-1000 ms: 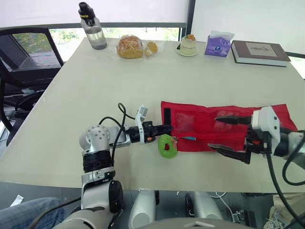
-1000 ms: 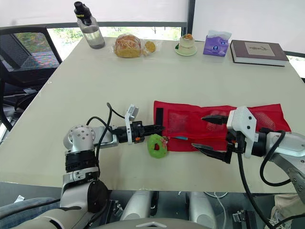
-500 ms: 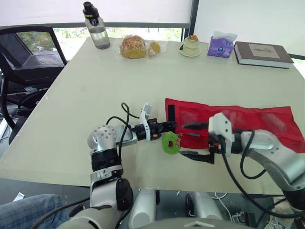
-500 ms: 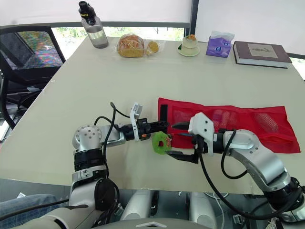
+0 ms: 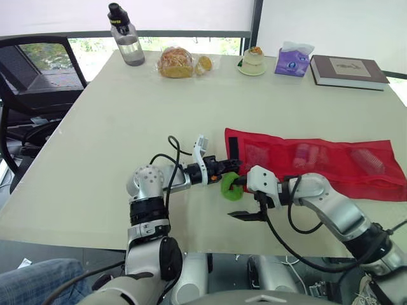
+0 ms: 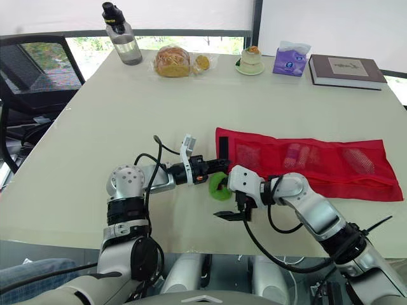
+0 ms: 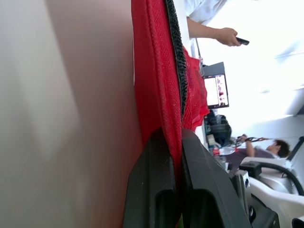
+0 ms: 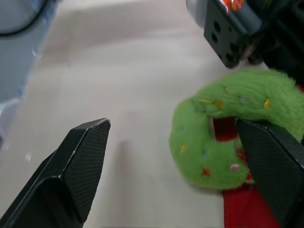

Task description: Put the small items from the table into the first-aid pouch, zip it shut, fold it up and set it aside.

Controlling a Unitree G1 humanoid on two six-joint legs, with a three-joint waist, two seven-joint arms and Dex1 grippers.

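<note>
The pouch (image 5: 331, 166) is lying unfolded on the table (image 5: 127, 114), holding small items (image 5: 304, 154) under its mesh. The left gripper (image 5: 230, 166) is pinching its 9 o'clock edge. The right gripper (image 5: 234, 198) is gaping wide over the ring (image 5: 229, 189) at its 8 o'clock corner.

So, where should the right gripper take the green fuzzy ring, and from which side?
Probably by the near rim of the green fuzzy ring, coming from the table side, not over the red pouch. It is small and soft, lying partly on the pouch's edge, and the open right gripper has one finger over the ring's hole and the other off its near side.
</note>
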